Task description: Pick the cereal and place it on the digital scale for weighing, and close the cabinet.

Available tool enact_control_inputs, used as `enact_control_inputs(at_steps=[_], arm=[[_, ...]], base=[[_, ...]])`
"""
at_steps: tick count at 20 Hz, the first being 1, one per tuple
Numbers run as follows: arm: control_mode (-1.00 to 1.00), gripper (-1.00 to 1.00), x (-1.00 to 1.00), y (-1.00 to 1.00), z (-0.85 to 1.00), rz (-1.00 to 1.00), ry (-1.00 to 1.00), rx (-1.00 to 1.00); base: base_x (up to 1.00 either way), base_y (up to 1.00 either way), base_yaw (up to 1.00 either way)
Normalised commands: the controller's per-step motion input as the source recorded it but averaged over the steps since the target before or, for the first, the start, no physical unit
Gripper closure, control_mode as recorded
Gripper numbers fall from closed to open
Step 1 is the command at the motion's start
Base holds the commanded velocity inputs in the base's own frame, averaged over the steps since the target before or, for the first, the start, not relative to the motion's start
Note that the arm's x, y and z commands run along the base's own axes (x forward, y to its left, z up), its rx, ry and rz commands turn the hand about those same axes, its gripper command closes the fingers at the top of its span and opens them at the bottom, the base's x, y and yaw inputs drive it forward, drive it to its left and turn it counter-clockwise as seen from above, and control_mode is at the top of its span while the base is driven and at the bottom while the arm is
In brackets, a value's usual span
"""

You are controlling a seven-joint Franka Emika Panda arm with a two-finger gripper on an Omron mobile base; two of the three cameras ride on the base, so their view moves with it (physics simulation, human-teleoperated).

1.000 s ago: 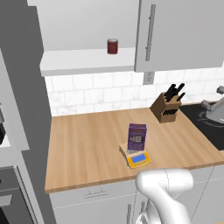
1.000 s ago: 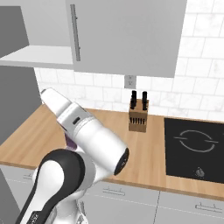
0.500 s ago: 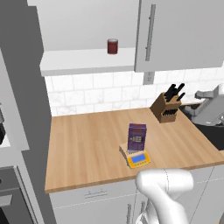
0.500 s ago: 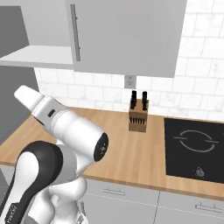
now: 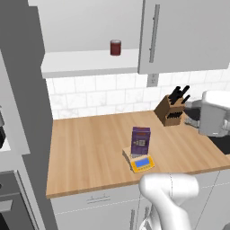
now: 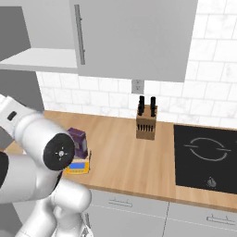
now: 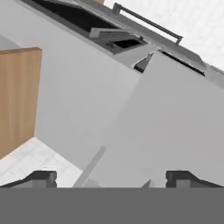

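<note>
gripper (image 7: pixel 111 177): fingers standing wide apart, gripping nothing, facing grey panels | cereal (image 5: pixel 140 140): standing upright on the scale (image 5: pixel 142 163), on the wooden counter (image 5: pixel 90 143) | cabinet (image 5: pixel 90 27): left side hanging open, red can (image 5: pixel 115 47) sitting on its shelf | knife block (image 5: pixel 170 111): sitting by the tiled wall

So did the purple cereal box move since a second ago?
No. The cereal box stands on the yellow scale, the same way left of the knife block as before.
</note>
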Motion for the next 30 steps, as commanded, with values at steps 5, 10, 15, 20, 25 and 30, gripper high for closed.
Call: enact_control_inputs(at_steps=[5,10,15,20,25,30], arm=[[-1.0,-1.0,-0.77,1.0,-0.86,-0.45,-0.35,0.13],[-1.0,-1.0,-0.67,1.0,-1.0,-0.38,-0.41,0.19],[-1.0,-1.0,-0.38,1.0,-0.87,-0.29,-0.5,0.28],[-1.0,-1.0,-0.1,1.0,-0.7,-0.21,-0.53,0.3],[-1.0,-1.0,-0.01,1.0,-0.72,-0.18,-0.51,0.29],[-1.0,-1.0,0.0,1.0,-0.62,-0.2,-0.52,0.31]], base=[[0.0,0.0,0.0],[0.0,0.0,0.0],[0.0,0.0,0.0],[0.0,0.0,0.0],[0.0,0.0,0.0],[0.0,0.0,0.0]])
